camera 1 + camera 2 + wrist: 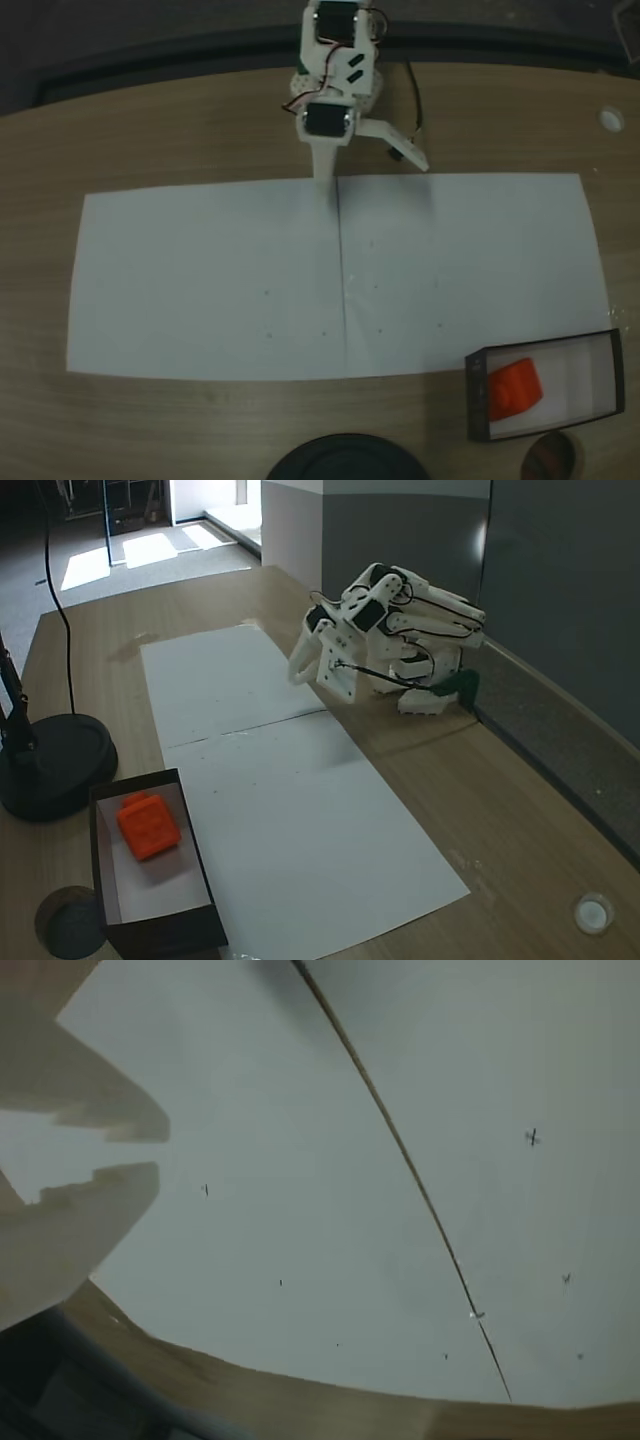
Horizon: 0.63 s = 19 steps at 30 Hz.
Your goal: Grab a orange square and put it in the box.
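The orange square [515, 388] [148, 825] lies on the white floor of the box [477, 395] [195, 855], toward its left end in a fixed view. The box stands at the near right corner of the white paper in that view. My gripper [326, 185] [298, 675] hangs far from it, tucked at the arm's base by the paper's far edge, tilted well away from straight down. In the wrist view my gripper [160, 1152] enters from the left over bare paper, its fingertips a thin slit apart with nothing between them.
Two white paper sheets [220, 280] cover the middle of the wooden table. A black round disc [345, 458] [55, 760] carrying a pole and a small brown round thing [550, 458] [70, 920] sit beside the box. A small white cap [611, 118] lies apart.
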{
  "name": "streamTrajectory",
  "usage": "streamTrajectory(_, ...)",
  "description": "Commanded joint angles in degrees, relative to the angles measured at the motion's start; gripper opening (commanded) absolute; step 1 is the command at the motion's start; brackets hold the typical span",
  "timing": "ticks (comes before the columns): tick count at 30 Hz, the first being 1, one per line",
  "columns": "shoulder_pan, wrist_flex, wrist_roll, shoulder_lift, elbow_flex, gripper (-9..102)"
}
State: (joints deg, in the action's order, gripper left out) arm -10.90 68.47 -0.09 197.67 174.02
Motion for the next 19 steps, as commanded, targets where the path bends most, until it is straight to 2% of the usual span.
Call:
streamTrajectory(1, 0.0, 3.16, -4.92, 1.67, -1.49, 0)
streamTrajectory(4, 0.0, 5.45, -9.67, 1.67, -1.85, 0)
streamTrajectory(8, 0.0, 5.54, -10.2, 1.67, -1.85, 0)
streamTrajectory(14, -0.62, 5.62, -2.55, 1.58, -2.02, 0)
streamTrajectory(19, 0.0, 5.62, -4.22, 1.58, -2.02, 0)
